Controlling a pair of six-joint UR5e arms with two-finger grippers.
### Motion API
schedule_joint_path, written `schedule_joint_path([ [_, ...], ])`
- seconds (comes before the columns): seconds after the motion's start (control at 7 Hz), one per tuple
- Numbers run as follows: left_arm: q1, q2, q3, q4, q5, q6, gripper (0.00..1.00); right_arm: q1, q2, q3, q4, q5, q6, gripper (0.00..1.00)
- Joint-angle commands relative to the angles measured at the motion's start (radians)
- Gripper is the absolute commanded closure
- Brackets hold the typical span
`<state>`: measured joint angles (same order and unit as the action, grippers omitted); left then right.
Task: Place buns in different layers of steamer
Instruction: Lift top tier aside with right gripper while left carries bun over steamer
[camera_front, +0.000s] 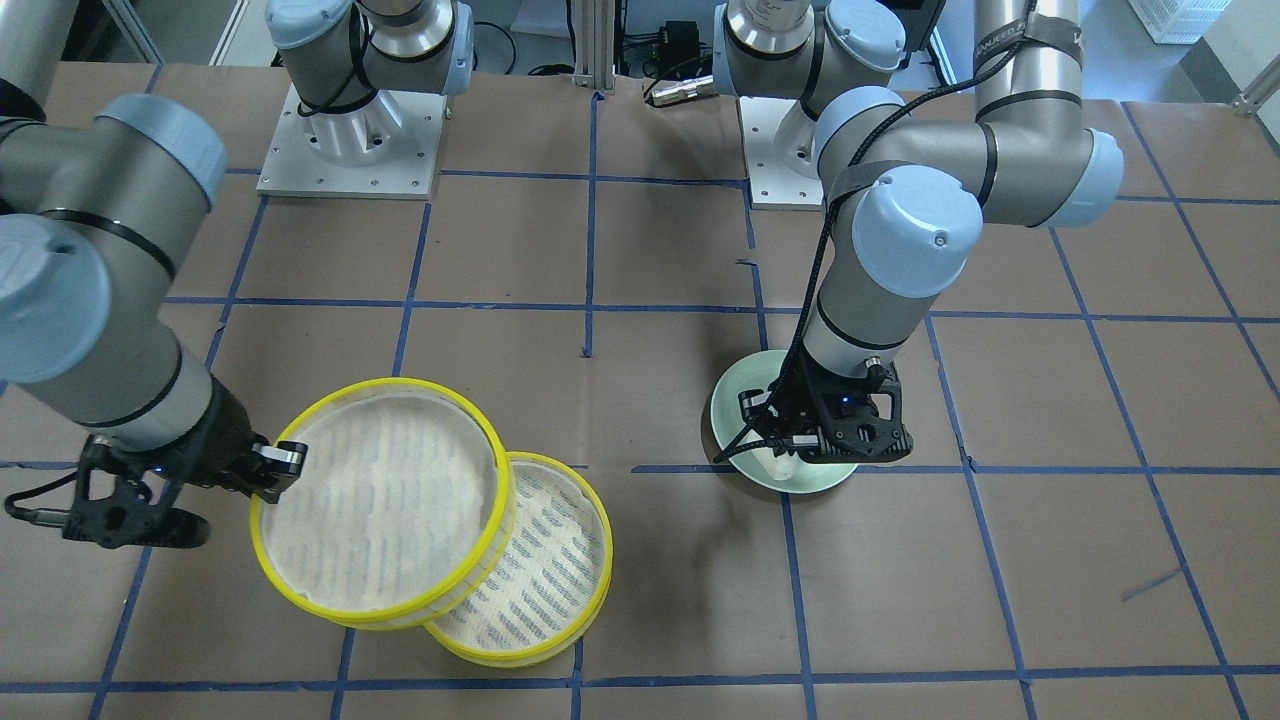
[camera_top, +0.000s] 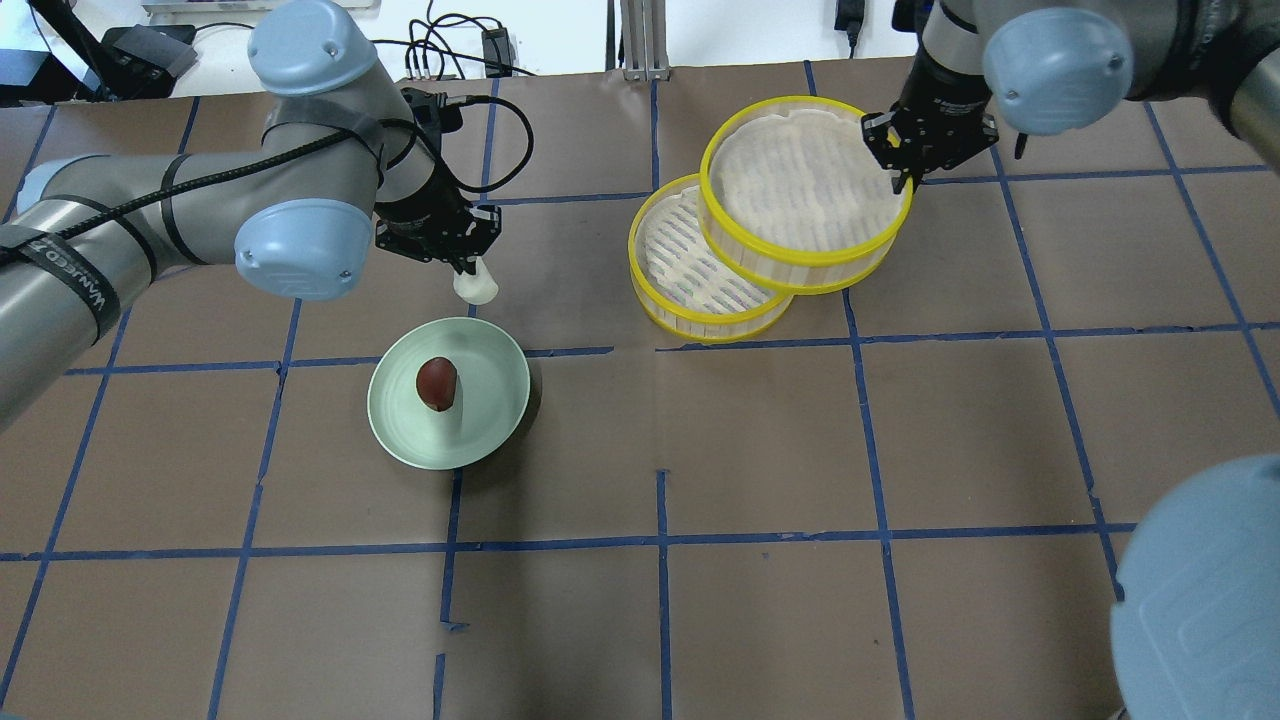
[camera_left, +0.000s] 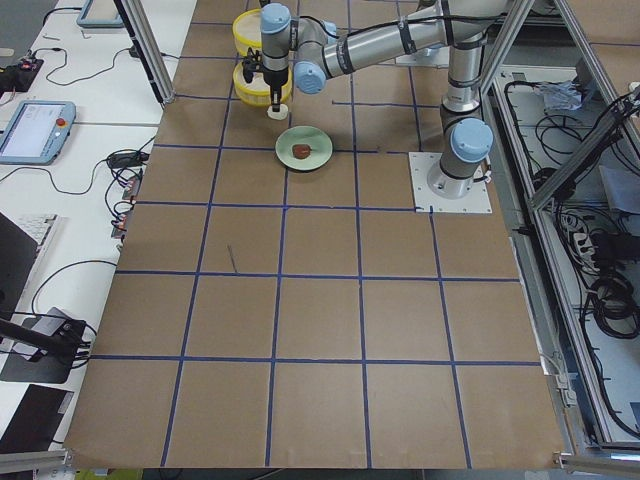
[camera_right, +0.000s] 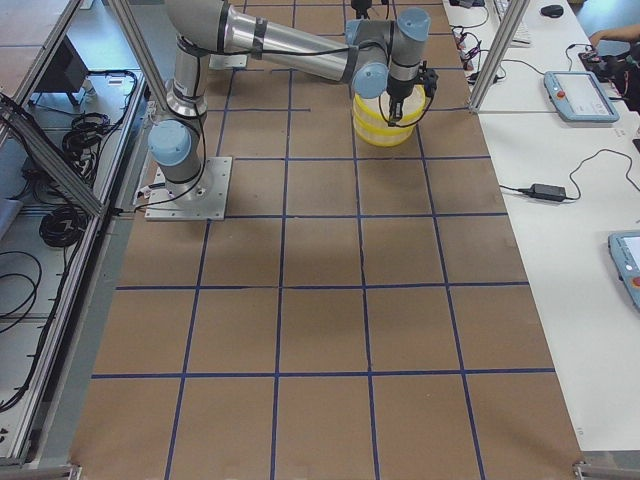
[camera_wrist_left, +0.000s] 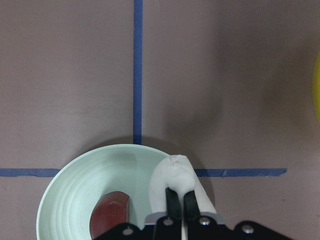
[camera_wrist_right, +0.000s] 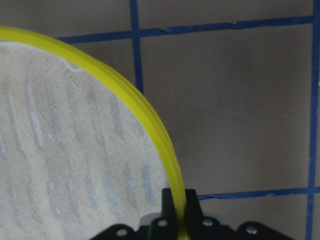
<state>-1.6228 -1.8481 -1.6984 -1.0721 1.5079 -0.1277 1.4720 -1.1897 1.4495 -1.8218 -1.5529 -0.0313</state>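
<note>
My left gripper (camera_top: 462, 268) is shut on the off-white bun (camera_top: 476, 288) and holds it above the far edge of the pale green plate (camera_top: 500, 400). The left wrist view shows the fingers (camera_wrist_left: 173, 197) pinching the off-white bun (camera_wrist_left: 175, 170). The dark reddish-brown bun (camera_top: 437, 384) lies on the plate. My right gripper (camera_top: 905, 178) is shut on the yellow rim of the upper steamer tray (camera_top: 805, 190), which sits offset and partly over the lower steamer tray (camera_top: 680, 270). Both trays are empty. The right wrist view shows the upper tray's rim (camera_wrist_right: 150, 117) between the fingers.
The table is brown paper with a blue tape grid. Both arm bases (camera_front: 350, 130) stand at the robot's edge. Bare table lies between the plate and the trays (camera_top: 570, 290) and across the near half (camera_top: 660, 600).
</note>
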Motion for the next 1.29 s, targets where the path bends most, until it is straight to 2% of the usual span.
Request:
schedule_joint_path([
  [0.0,-0.066,-0.014,0.074,-0.009,-0.078,-0.149,0.98,-0.103,0.008,0.006,0.032,-0.016,-0.152,0.91],
  [0.14,-0.096,-0.037,0.103,0.004,-0.177,-0.238,0.98,-0.125,0.045,0.009,-0.055,-0.024,-0.183,0.91],
  [0.29,-0.129,-0.069,0.121,0.027,-0.201,-0.271,0.98,-0.128,0.089,0.009,-0.089,-0.05,-0.218,0.92],
  [0.43,-0.17,-0.13,0.128,0.122,-0.202,-0.336,0.98,-0.136,0.099,0.011,-0.123,-0.102,-0.248,0.92],
  [0.57,-0.202,-0.188,0.14,0.23,-0.202,-0.392,0.98,-0.137,0.101,0.011,-0.132,-0.105,-0.259,0.92],
  [0.71,-0.206,-0.227,0.173,0.259,-0.204,-0.394,0.98,-0.139,0.114,0.011,-0.143,-0.107,-0.272,0.92],
  [1.0,-0.206,-0.281,0.215,0.311,-0.267,-0.394,0.98,-0.147,0.119,0.011,-0.154,-0.105,-0.28,0.92],
  [1.14,-0.206,-0.293,0.214,0.317,-0.268,-0.392,0.93,-0.15,0.119,0.011,-0.154,-0.104,-0.282,0.92],
])
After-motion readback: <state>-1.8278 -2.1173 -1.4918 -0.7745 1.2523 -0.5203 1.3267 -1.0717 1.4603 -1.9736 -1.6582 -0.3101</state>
